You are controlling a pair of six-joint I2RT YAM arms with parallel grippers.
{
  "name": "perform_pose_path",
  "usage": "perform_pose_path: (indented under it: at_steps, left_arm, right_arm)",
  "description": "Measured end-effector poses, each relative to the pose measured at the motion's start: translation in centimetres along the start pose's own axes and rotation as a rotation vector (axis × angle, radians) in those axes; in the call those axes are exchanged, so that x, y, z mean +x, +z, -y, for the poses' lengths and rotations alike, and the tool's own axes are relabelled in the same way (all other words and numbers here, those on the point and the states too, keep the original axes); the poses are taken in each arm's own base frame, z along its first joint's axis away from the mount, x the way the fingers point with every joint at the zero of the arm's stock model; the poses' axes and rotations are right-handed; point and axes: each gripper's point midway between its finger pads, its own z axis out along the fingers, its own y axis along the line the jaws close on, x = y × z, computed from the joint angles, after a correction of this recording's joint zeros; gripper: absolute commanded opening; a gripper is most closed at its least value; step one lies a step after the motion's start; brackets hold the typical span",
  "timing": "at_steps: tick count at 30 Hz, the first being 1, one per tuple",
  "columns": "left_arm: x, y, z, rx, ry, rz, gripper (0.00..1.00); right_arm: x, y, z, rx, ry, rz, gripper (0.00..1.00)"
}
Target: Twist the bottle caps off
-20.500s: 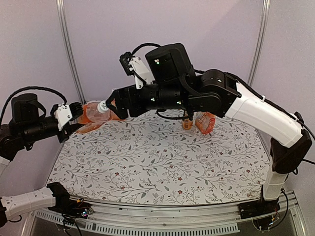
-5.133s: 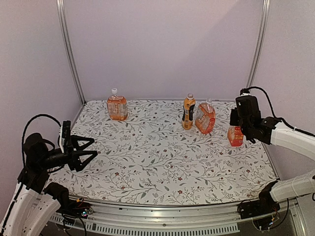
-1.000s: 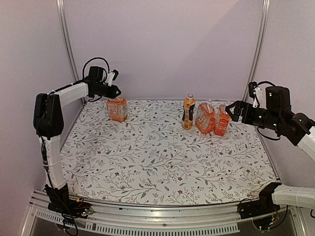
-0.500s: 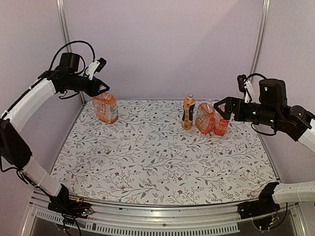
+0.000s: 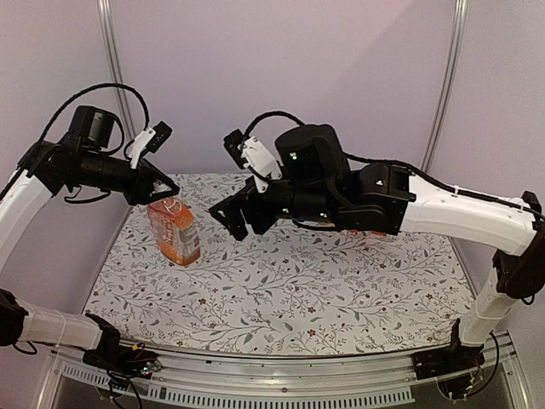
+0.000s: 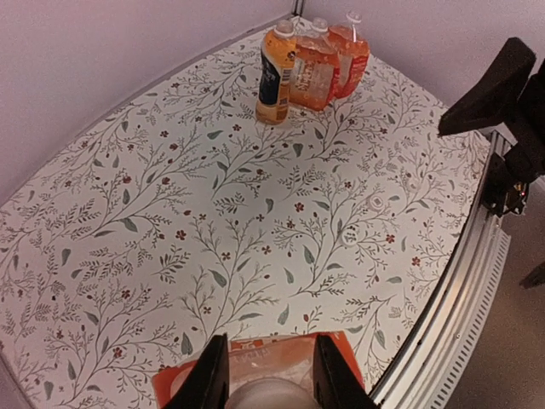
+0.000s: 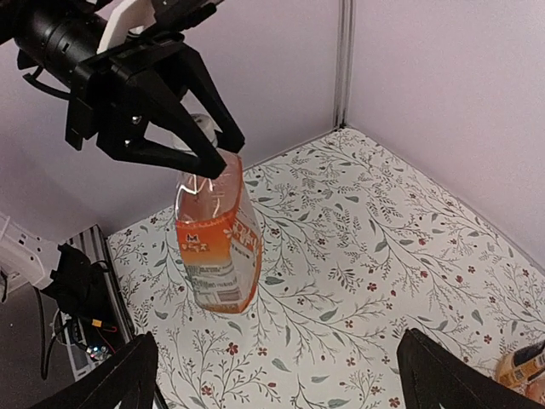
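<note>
We see a big M on the label (image 7: 207, 256) of the orange-drink bottle (image 5: 174, 230); the other writing is too small to read. The left gripper (image 5: 162, 191) is clenched on this bottle's white cap (image 6: 260, 394), at the left of the top view, and the bottle hangs tilted. The right gripper (image 5: 232, 219) has its fingers spread wide, holding nothing, just right of the bottle. In the top view the right arm (image 5: 383, 200) hides the back of the flowery table (image 5: 298, 290). The left wrist view shows all three other bottles (image 6: 311, 64) there, close together at the top of the frame, one dark-labelled, with their caps (image 6: 319, 24) off.
</note>
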Motion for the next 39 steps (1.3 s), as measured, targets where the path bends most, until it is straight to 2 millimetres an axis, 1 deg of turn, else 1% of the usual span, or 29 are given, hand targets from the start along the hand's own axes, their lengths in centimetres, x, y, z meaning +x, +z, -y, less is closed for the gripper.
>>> perform_pose_path:
  at_steps: [2, 4, 7, 10, 14, 15, 17, 20, 21, 22, 25, 26, 27, 28, 29, 31, 33, 35, 36, 38, 39]
  left_arm:
    - [0.8, -0.3, 1.5, 0.026, -0.016, -0.011, 0.00]
    - [1.0, -0.8, 2.3, 0.035, -0.039, -0.008, 0.00]
    - [1.0, -1.3, 2.4, 0.024, -0.084, 0.000, 0.00]
    - [1.1, -1.3, 2.4, 0.019, -0.137, -0.003, 0.00]
    - [1.1, -1.2, 2.4, 0.020, -0.186, -0.006, 0.00]
    - [1.1, -1.2, 2.4, 0.023, -0.193, -0.006, 0.00]
    - [1.0, -1.2, 2.6, 0.031, -0.207, -0.006, 0.00]
    - [1.0, -1.2, 2.8, 0.044, -0.217, -0.005, 0.00]
    - [1.0, -1.2, 2.8, 0.045, -0.217, -0.005, 0.00]
    - [1.0, -1.2, 2.8, 0.046, -0.217, -0.005, 0.00]
    - [1.0, -1.1, 2.7, 0.041, -0.220, -0.004, 0.00]
    - [1.0, -1.1, 2.7, 0.041, -0.222, -0.006, 0.16]
    - [1.0, -1.1, 2.7, 0.039, -0.224, -0.006, 0.48]
    - [1.0, -1.1, 2.7, 0.039, -0.226, -0.006, 0.90]
    - [1.0, -1.1, 2.7, 0.041, -0.222, -0.006, 0.98]
    - [0.9, -1.3, 2.8, 0.041, -0.218, -0.004, 1.00]
    - [0.6, -1.9, 2.0, -0.006, -0.215, 0.010, 1.00]
    - [-0.2, -2.8, 2.1, -0.010, -0.185, 0.042, 1.00]
    - [-0.7, -3.4, 2.6, 0.001, -0.156, 0.067, 1.00]
    - [-1.8, -5.6, 3.8, 0.010, -0.073, 0.148, 1.00]
    - [-2.3, -7.1, 4.4, 0.005, -0.026, 0.208, 1.00]
  right_arm:
    - [0.4, 2.2, -2.1, -0.041, -0.039, -0.002, 0.99]
    - [1.7, 4.4, -4.4, -0.106, -0.056, -0.016, 0.99]
    - [3.3, 6.6, -5.9, -0.157, -0.038, -0.032, 0.99]
    - [4.7, 8.7, -7.1, -0.189, -0.011, -0.034, 0.99]
    - [6.4, 11.2, -7.9, -0.202, 0.030, -0.044, 0.99]
    - [6.9, 11.7, -7.9, -0.199, 0.037, -0.048, 0.95]
    - [7.8, 12.5, -7.8, -0.190, 0.046, -0.061, 0.86]
    - [8.5, 13.1, -7.6, -0.187, 0.060, -0.075, 0.62]
    - [8.6, 13.1, -7.5, -0.189, 0.070, -0.076, 0.56]
    - [8.5, 13.1, -7.5, -0.193, 0.074, -0.073, 0.52]
    - [8.1, 13.1, -7.6, -0.206, 0.084, -0.061, 0.47]
    - [8.1, 13.1, -7.7, -0.206, 0.085, -0.062, 0.45]
    - [8.1, 13.1, -7.7, -0.206, 0.086, -0.062, 0.44]
    - [8.1, 13.1, -7.7, -0.207, 0.086, -0.062, 0.43]
    - [8.1, 13.1, -7.8, -0.209, 0.088, -0.061, 0.43]
    - [8.0, 13.2, -7.7, -0.217, 0.089, -0.057, 0.41]
    - [7.8, 12.9, -7.9, -0.234, 0.089, -0.049, 0.40]
    - [7.2, 12.3, -8.4, -0.266, 0.089, -0.037, 0.35]
    - [6.9, 12.0, -8.5, -0.278, 0.089, -0.031, 0.34]
    - [6.4, 11.3, -8.6, -0.308, 0.089, -0.014, 0.35]
    - [6.2, 10.8, -8.7, -0.326, 0.087, -0.007, 0.35]
